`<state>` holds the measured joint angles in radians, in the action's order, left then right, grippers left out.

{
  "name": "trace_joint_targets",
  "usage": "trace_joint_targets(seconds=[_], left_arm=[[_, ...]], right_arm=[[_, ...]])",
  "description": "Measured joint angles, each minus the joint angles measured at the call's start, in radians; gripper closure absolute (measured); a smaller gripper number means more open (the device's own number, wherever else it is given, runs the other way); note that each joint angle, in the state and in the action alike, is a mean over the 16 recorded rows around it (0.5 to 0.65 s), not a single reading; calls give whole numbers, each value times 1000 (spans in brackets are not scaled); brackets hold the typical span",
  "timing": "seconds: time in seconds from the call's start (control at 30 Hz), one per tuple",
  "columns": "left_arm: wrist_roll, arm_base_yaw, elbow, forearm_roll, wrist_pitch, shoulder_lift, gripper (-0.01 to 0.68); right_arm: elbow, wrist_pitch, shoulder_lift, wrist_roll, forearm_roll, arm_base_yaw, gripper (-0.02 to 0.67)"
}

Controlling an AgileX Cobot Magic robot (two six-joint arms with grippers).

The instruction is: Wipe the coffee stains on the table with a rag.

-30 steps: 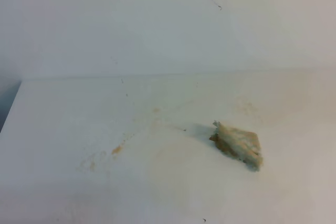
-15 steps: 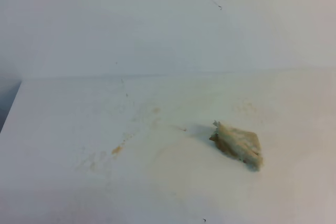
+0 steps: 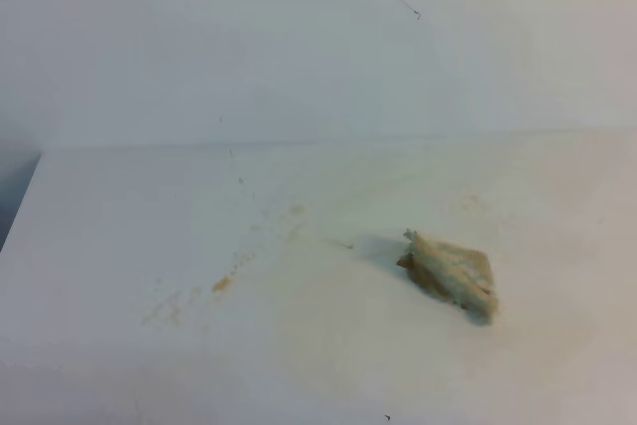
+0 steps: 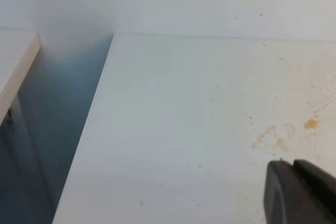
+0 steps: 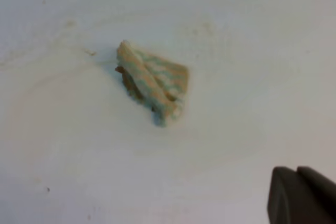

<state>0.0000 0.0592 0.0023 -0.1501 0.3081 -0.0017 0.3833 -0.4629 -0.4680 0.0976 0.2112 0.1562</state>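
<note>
The rag [image 3: 451, 273] lies loose and wadded on the table [image 3: 119, 226], right of centre, w/ nothing gripping it, prob. set down there because the big puddle looks wiped away. Only small orange-brown coffee stains [image 3: 221, 284] remain, well apart to its left. Both arms sit pulled back, off the high view: right gripper [image 5: 300, 195] pressed shut & empty near the rag, left gripper [image 4: 296, 190] also looks closed on nothing, but each is cut off at the frame corner, so tips are hard to make out.

Lower right corners of both wrist views: dark left gripper [image 4: 294, 167] and dark right gripper [image 5: 297, 171] cut off by frame edges. Wadded beige-grey rag [image 5: 155, 84] blurred.
</note>
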Motion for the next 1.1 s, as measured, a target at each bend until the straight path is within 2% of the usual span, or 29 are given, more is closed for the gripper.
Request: trace_joint_targets(seconds=[0.17,0.43,0.63,1.1], left_arm=[[0,0,0,0,0,0,676],[0,0,-2,0,1,2,676],[0,0,-2,0,1,2,676],[0,0,-2,0,1,2,676]], right_arm=[[-58,28,135,-1,-14,-87,646],[-252,278,359,19,-36,-237,646],[-374,394,447,76,-42,-295,646],[-410,167,479,173,-94,-313,646]])
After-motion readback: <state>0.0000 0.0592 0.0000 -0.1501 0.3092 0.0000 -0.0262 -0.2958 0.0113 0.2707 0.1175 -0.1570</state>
